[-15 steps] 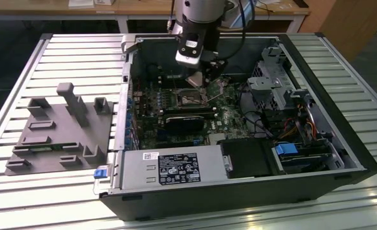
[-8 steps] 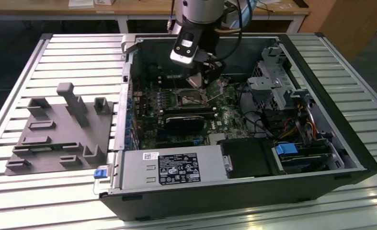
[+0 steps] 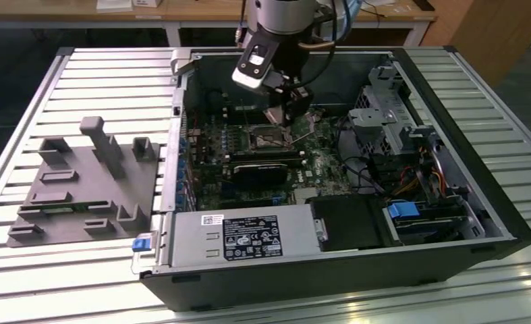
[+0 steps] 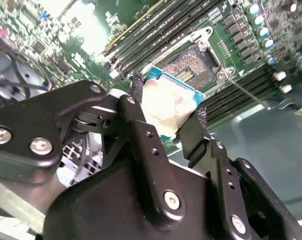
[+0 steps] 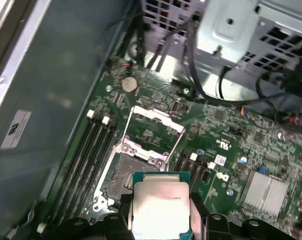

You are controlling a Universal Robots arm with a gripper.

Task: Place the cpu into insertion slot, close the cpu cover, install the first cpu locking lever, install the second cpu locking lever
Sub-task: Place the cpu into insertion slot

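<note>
And the black two-finger gripper (image 4: 169,100) is clenched on the small square silver-topped cpu (image 4: 165,109) by two opposite edges, holding it just above the dark, silver-rimmed insertion slot (image 5: 125,181) (six o'clock from the gripper in the exterior view), with the thin silvery cpu cover (image 5: 158,118) standing open.

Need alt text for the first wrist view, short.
The hand grips the cpu by two opposite edges over the green motherboard, right by the empty insertion slot. The cpu cover is flipped open on the slot's far side, and memory slots flank the socket.
</note>
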